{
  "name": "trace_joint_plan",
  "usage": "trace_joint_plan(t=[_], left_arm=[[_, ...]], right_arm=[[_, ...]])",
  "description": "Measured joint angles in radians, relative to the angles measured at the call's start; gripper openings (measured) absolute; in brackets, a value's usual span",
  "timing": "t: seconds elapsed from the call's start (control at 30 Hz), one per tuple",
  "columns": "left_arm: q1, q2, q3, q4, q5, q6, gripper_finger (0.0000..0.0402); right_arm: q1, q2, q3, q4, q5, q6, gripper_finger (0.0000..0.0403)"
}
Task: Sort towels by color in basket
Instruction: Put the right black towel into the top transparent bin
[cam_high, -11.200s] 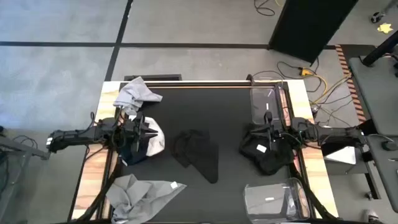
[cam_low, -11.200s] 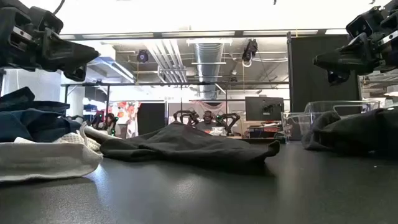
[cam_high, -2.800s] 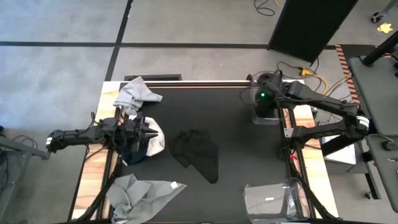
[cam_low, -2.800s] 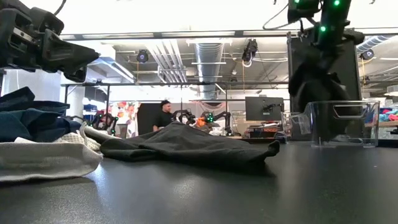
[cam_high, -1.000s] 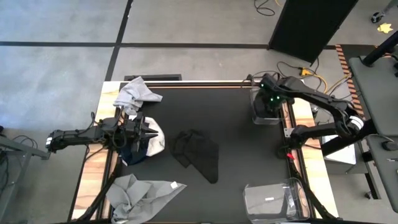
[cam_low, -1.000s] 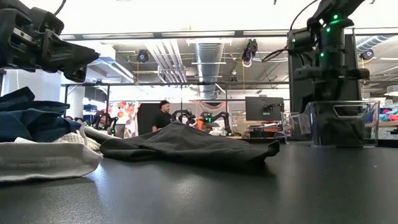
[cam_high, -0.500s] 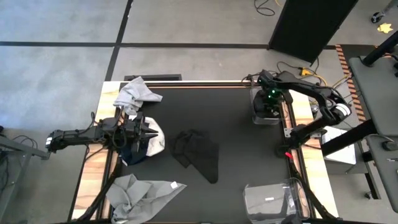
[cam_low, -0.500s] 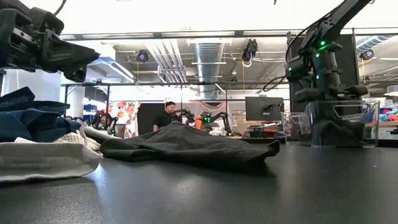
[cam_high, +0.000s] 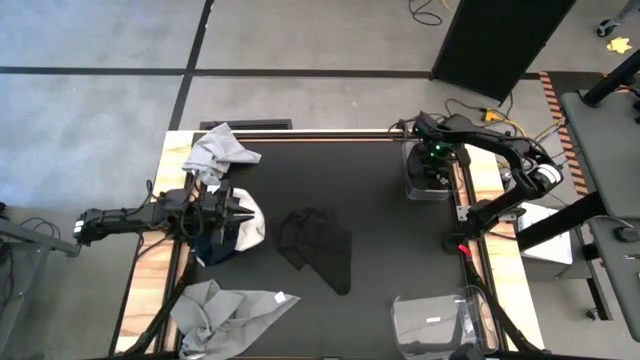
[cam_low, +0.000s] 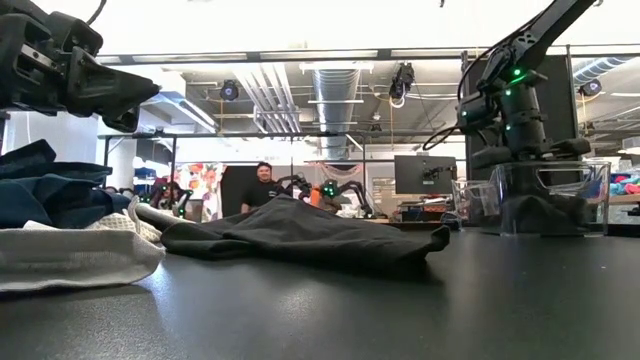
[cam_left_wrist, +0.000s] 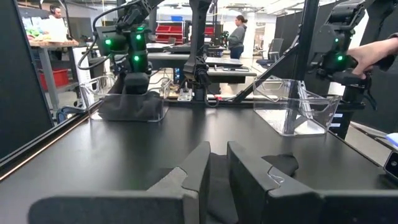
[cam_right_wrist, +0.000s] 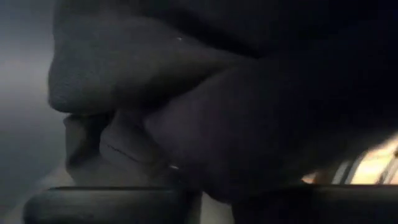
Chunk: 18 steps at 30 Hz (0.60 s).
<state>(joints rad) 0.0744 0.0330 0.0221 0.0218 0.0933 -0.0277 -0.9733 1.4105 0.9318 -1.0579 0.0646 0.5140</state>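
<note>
My right gripper (cam_high: 435, 165) reaches down into the clear bin (cam_high: 410, 172) at the table's far right corner. A black towel (cam_low: 545, 212) lies heaped on that bin's floor under it, and dark cloth fills the right wrist view. My left gripper (cam_high: 238, 212) waits above a pile of navy and white towels (cam_high: 250, 228) at the left edge, open by a narrow gap and holding nothing. Another black towel (cam_high: 320, 245) lies crumpled flat mid-table. One grey towel (cam_high: 220, 150) rests at the far left corner and another (cam_high: 230, 310) at the near left corner.
A second clear bin (cam_high: 445, 322) stands at the near right corner. Bare black tabletop runs between the middle towel and both bins. Cables lie on the floor past the far right corner. People (cam_low: 262, 185) are in the room beyond the table.
My right gripper has gone down into the far right bin. The black towel that hung from it into the bin now lies heaped on the bin's floor. In the last half second the arm has kept still.
</note>
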Motion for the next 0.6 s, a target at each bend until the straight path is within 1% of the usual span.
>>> trace_joint_plan(t=[0.17,0.3,0.37,0.47,0.6], left_arm=[[0.000,0.000,0.000,0.000,0.000,0.000,0.0039],[0.000,0.000,0.000,0.000,0.000,0.000,0.0039],[0.000,0.000,0.000,0.000,0.000,0.000,0.0039],[0.000,0.000,0.000,0.000,0.000,0.000,0.0039],[0.000,0.000,0.000,0.000,0.000,0.000,0.0039]], right_arm=[[0.000,0.000,-0.005,0.045,0.019,0.080,0.0121],[0.000,-0.003,0.004,0.044,0.021,0.105,0.0162],[0.000,-0.015,0.028,0.015,0.017,0.105,0.0175],[0.002,-0.047,0.075,-0.032,0.041,0.122,0.0189],[0.007,-0.116,0.121,-0.048,0.044,0.126,0.0201]])
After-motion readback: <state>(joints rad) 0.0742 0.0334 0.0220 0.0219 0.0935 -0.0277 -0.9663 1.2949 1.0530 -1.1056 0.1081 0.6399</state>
